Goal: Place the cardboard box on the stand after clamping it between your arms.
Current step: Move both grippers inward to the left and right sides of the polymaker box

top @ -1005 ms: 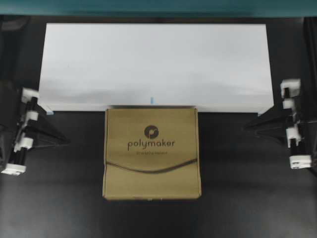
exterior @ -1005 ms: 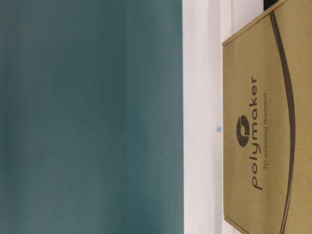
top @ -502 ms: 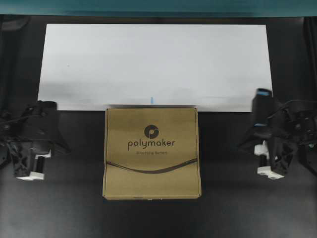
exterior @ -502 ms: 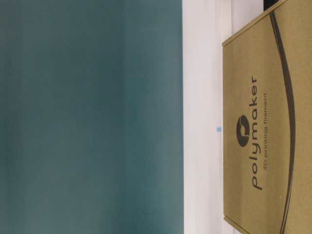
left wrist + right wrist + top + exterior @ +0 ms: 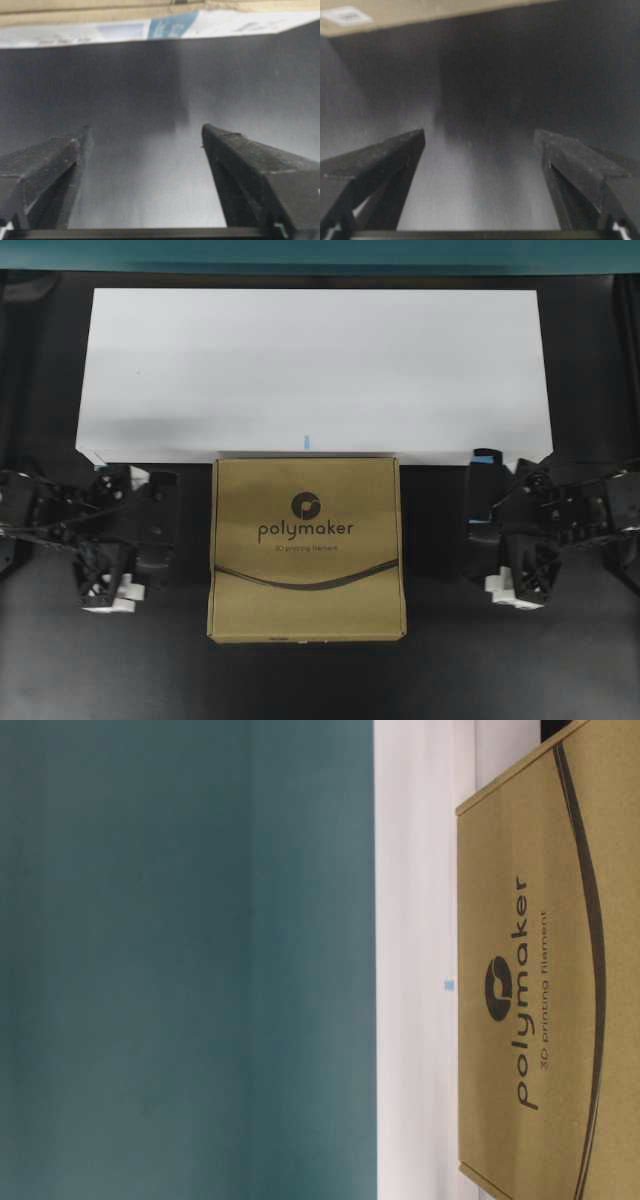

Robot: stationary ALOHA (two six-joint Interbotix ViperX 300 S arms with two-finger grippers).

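With both end effectors spread wide, left end effector (image 5: 165, 530) and right end effector (image 5: 478, 520) flanking the cardboard box (image 5: 306, 548) (flat on the dark surface (image 5: 300, 680), touching the stand (image 5: 315, 370)): close in level, press opposite sides evenly before lifting.

black table (image 5: 310, 680) carries the white stand (image 5: 200, 360) and cardboard box (image 5: 340, 590).

Overhead straight down, low side view rotated (both on cardboard box (image 5: 306, 548)).
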